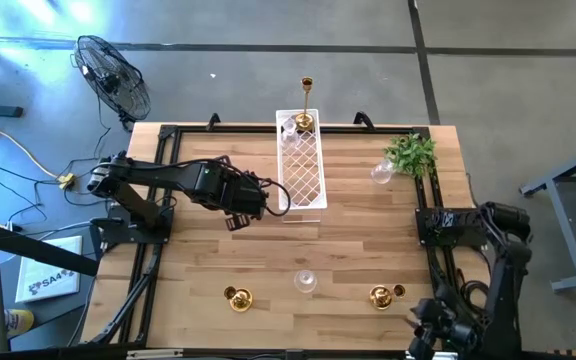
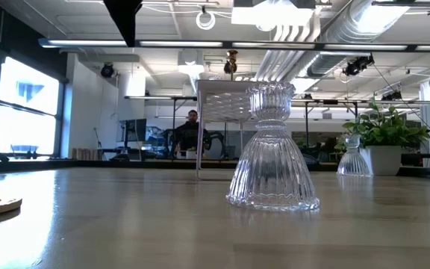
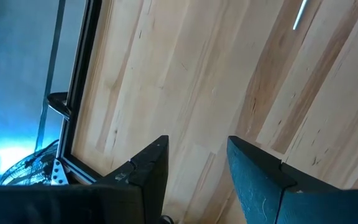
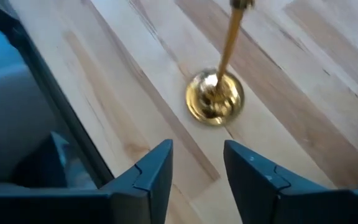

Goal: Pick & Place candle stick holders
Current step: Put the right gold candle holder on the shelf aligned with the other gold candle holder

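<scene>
A tall gold candle stick holder (image 1: pixel 306 105) stands at the far end of the white lattice tray (image 1: pixel 303 170). Two more gold holders (image 1: pixel 238 298) (image 1: pixel 380 296) stand near the front edge, with a clear glass holder (image 1: pixel 305 281) between them. This glass holder looms close in the low view (image 2: pixel 273 149). Another glass holder (image 1: pixel 381 173) stands beside the green plant (image 1: pixel 411 152). My left gripper (image 1: pixel 240 212) is open and empty over bare wood left of the tray; it also shows in the left wrist view (image 3: pixel 197 162). My right gripper (image 1: pixel 418 322) is open and empty at the front right, facing the right gold holder (image 4: pixel 215 96).
A black metal frame runs along the table's left, right and far edges (image 1: pixel 168 135). A fan (image 1: pixel 113 75) stands on the floor beyond the far left corner. Bare wood lies in the table's middle (image 1: pixel 358 235).
</scene>
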{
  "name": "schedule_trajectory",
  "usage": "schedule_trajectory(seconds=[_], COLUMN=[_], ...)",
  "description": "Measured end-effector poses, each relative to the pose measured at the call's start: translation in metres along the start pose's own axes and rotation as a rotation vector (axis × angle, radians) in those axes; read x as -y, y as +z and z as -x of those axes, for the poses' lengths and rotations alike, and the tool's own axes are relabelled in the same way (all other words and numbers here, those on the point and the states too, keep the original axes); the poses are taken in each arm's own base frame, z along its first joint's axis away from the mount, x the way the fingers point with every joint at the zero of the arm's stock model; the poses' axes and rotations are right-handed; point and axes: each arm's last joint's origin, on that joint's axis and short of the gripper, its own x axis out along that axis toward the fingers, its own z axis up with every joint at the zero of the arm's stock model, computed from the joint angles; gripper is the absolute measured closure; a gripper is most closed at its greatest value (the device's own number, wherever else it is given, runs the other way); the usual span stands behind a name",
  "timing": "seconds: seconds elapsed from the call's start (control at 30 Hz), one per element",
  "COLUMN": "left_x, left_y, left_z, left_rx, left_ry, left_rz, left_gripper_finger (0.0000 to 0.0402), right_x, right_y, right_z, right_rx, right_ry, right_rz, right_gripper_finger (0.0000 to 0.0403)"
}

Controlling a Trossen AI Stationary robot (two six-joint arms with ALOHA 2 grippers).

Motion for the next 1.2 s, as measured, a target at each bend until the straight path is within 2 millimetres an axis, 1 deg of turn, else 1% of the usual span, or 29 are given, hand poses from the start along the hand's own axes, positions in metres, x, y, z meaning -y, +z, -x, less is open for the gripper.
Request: schedule_trajectory(seconds=[0.1, 0.5, 0.8, 0.93, 1.2], left_x=[0.0, 0.0, 0.0, 0.0, 0.0], left_y=[0.0, 0.0, 0.0, 0.0, 0.0], left_z=[0.0, 0.0, 0.0, 0.0, 0.0], left_rx=[0.0, 0.0, 0.0, 0.001, 0.001], left_ry=[0.001, 0.001, 0.001, 0.001, 0.002], left_rz=[0.006, 0.007, 0.007, 0.007, 0.008], left_gripper_finger=[0.0245, 0.0245, 0.0245, 0.0245, 0.0245], right_x=[0.0, -0.003, -0.007, -0.009, -0.012], right_y=[-0.001, -0.012, -0.005, 0.0, 0.012], right_z=[0.001, -0.013, -0.023, -0.026, -0.033], right_rx=[0.054, 0.077, 0.118, 0.112, 0.114], right_ry=[0.029, -0.033, -0.06, -0.077, -0.11], right_rz=[-0.007, 0.033, 0.03, 0.035, 0.046], right_gripper_finger=[0.0269, 0.027, 0.0267, 0.0247, 0.0181])
